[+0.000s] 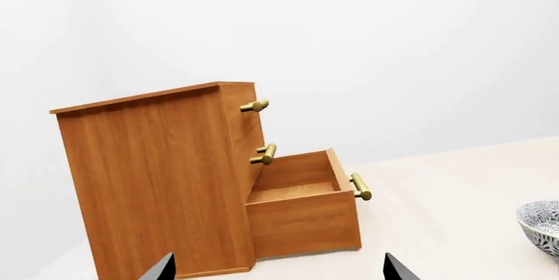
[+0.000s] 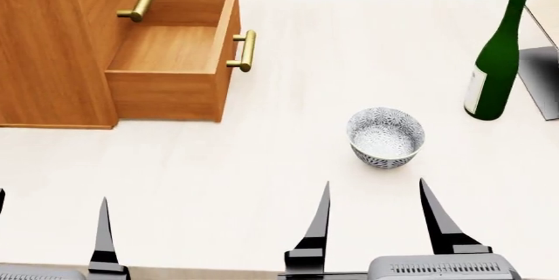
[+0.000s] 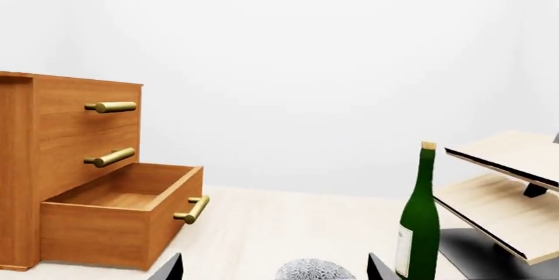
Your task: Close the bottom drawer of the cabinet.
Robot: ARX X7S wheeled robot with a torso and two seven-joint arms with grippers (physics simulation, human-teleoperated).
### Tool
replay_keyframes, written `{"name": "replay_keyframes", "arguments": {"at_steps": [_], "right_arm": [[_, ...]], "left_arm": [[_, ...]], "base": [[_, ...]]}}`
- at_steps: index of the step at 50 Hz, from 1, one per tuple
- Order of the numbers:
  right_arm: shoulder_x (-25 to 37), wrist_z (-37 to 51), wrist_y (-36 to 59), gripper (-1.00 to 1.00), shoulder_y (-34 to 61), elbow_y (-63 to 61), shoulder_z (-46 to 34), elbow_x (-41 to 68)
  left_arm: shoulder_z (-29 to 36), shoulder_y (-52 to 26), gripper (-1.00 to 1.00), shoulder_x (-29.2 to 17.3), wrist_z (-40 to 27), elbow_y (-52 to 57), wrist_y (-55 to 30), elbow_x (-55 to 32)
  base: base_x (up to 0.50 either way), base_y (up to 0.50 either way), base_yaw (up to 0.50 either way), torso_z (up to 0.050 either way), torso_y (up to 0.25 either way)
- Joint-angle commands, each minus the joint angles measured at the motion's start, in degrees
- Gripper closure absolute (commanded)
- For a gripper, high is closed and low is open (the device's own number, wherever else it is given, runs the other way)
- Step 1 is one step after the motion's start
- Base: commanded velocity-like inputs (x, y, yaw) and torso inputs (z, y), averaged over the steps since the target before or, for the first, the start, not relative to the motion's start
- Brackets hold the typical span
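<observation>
The pale tabletop carries everything. In the head view the warm-brown cabinet stands at about ten o'clock, with the bottom drawer pulled well out toward three o'clock (its inside is bare wood) and its brass bar handle facing the open tabletop. The two upper drawers sit flush, their handles stacked above it in the right wrist view. A pale slanted rack on a dark base stands at two o'clock, with a green corked bottle upright just beside it. A blue-patterned bowl sits near the centre, well apart from the drawer. The left claw hovers at about eight o'clock and the right claw at about five o'clock, both spread wide, holding nothing.
</observation>
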Motion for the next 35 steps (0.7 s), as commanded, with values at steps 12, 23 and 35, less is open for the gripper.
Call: {"name": "replay_keyframes", "arguments": {"at_steps": [12,23,35], "right_arm": [[-0.2,-0.1,-1.8,-1.00,-0.5,1.1,1.7,0.9],[0.4,0.6,-2.4,-1.00,-0.5,1.5,2.0,2.1],[1.0,1.5,-2.6,-1.00,-0.6,1.6,2.2,3.0]], "left_arm": [[-0.2,0.0,-1.00,-0.4,0.5,0.6,-0.4,-1.3],[0.4,-0.2,-1.00,-0.9,-0.3,0.3,-0.4,-1.7],[1.1,-0.2,-1.00,-1.4,-1.0,-0.3,0.1,-2.1]], "base": [[0.00,0.50,0.00,0.000,0.000],[0.00,0.50,0.00,0.000,0.000],[0.00,0.50,0.00,0.000,0.000]]}}
